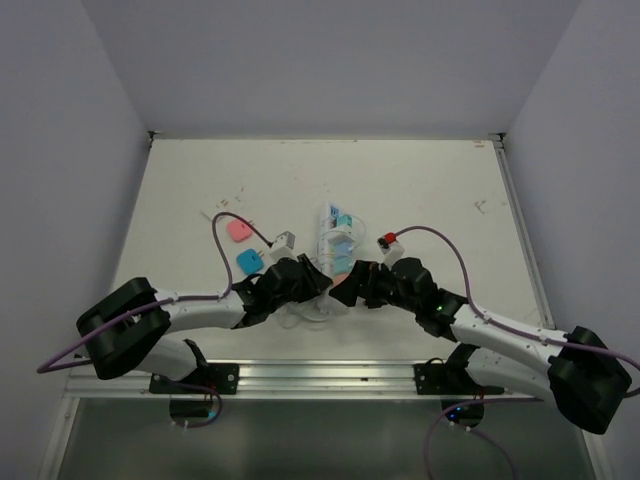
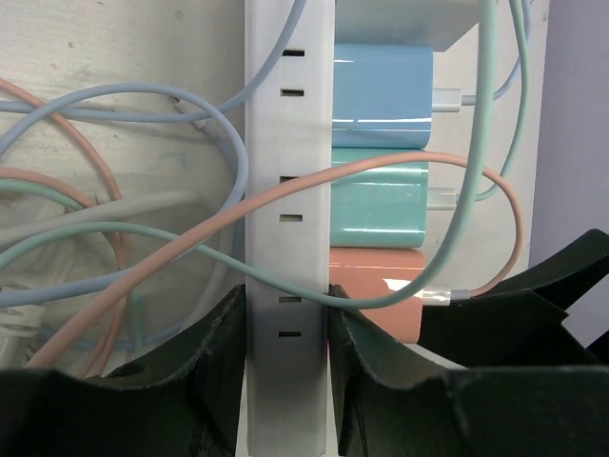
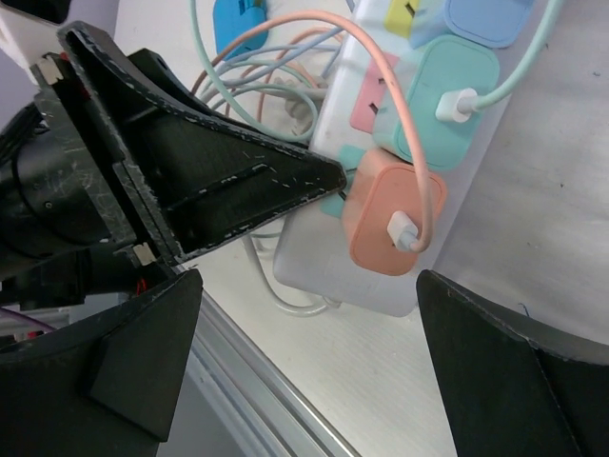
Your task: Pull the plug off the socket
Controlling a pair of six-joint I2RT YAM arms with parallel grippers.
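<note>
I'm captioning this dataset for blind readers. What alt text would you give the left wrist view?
The left gripper clamps the socket, a white power strip running up the frame. A blue plug, teal plug and salmon plug sit in a row on its right side; pastel cables loop across it.

This is a robot test cell in a lab. My left arm (image 1: 200,306) and right arm (image 1: 505,335) mount on an aluminium rail (image 1: 330,373) at the near edge of a white table (image 1: 430,180). Plain pale walls (image 1: 330,60) enclose it on three sides.
</note>
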